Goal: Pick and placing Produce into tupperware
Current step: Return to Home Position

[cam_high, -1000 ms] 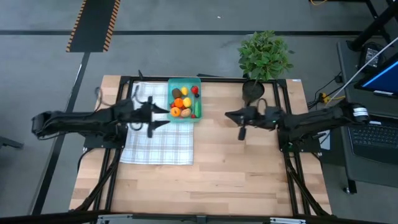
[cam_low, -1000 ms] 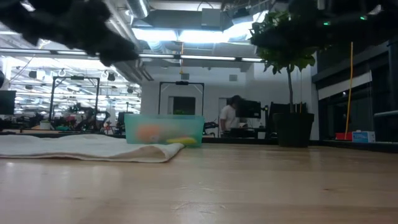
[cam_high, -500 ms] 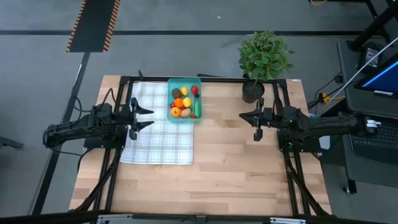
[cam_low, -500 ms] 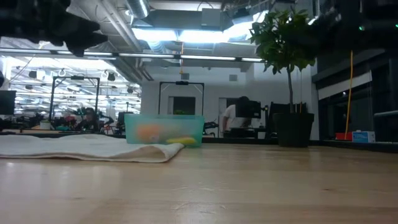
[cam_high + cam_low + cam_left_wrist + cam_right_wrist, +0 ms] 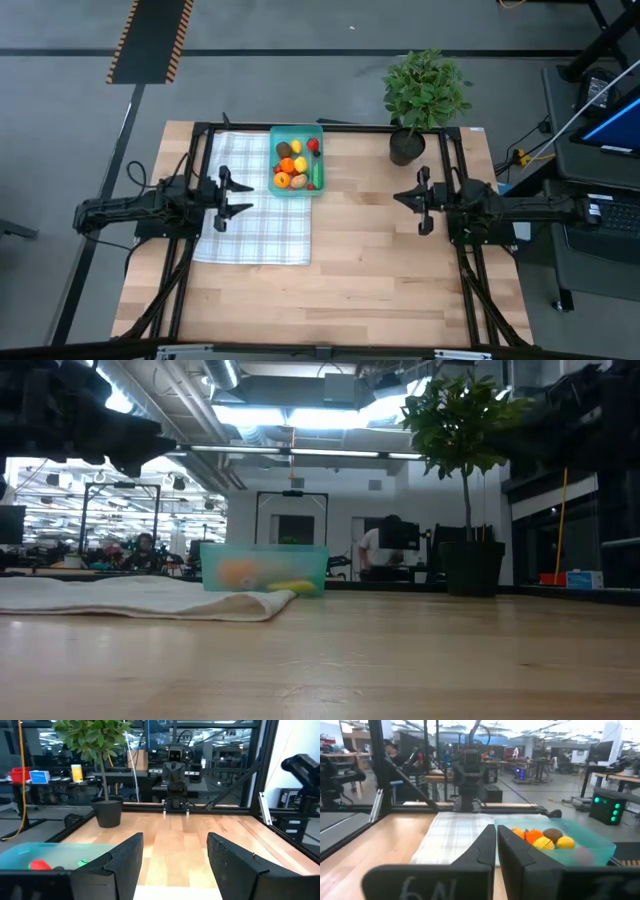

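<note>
I see the translucent teal rectangular tupperware (image 5: 296, 129) near the wooden worktop's (image 5: 370, 290) far edge, overlapping the far right corner of the white checked cloth (image 5: 255, 235), with the small toy produce (image 5: 295, 165) inside. My left gripper (image 5: 240, 198) hangs over the cloth's left part, fingers spread. My right gripper (image 5: 398, 197) hangs right of centre, fingers pressed together. Bare wood runs between them and across the near half. The potted green plant (image 5: 425, 90) stands at the far edge.

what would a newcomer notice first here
The teal tupperware at the table's far edge, filled with bright toy produce, overlaps a checked cloth. A leafy potted plant stands far right. Two dark arms face each other, left hand open over the cloth, right hand shut.
</note>
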